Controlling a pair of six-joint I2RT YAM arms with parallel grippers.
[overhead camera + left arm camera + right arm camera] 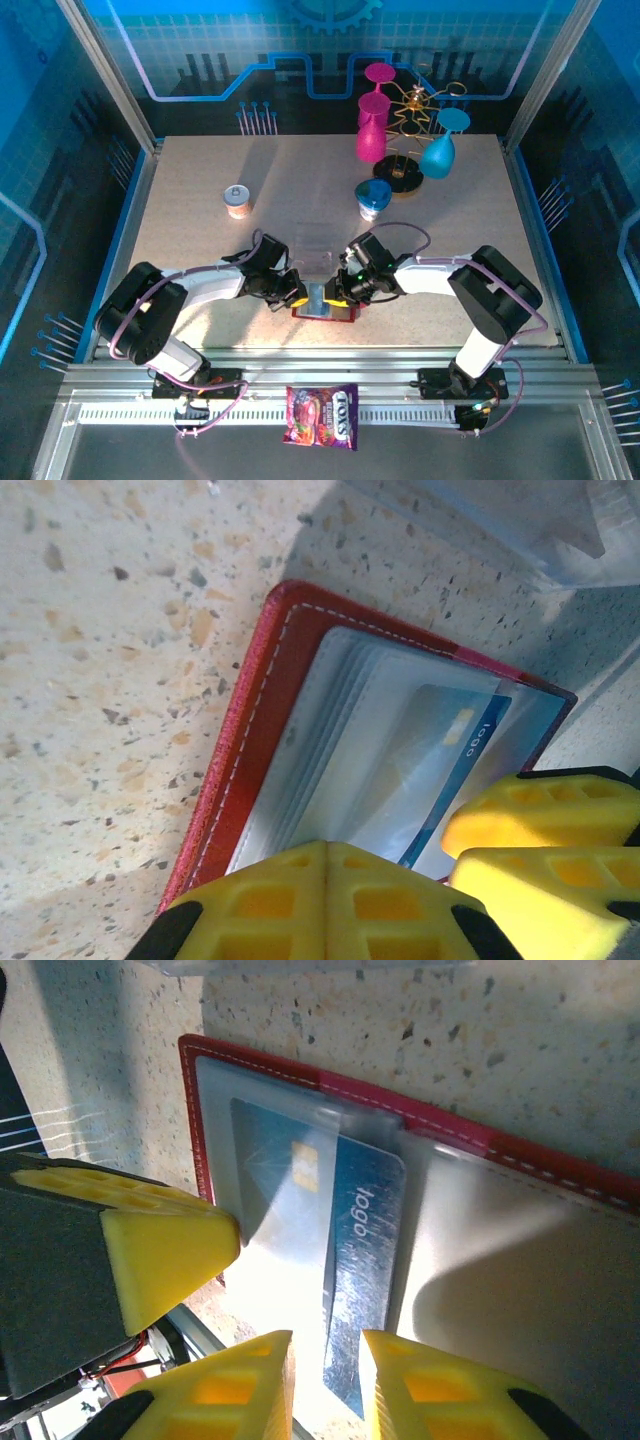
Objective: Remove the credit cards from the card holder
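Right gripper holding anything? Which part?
The right gripper straddles the blue card's protruding near edge, jaws either side; a closed grip cannot be told. The card holder lies open.
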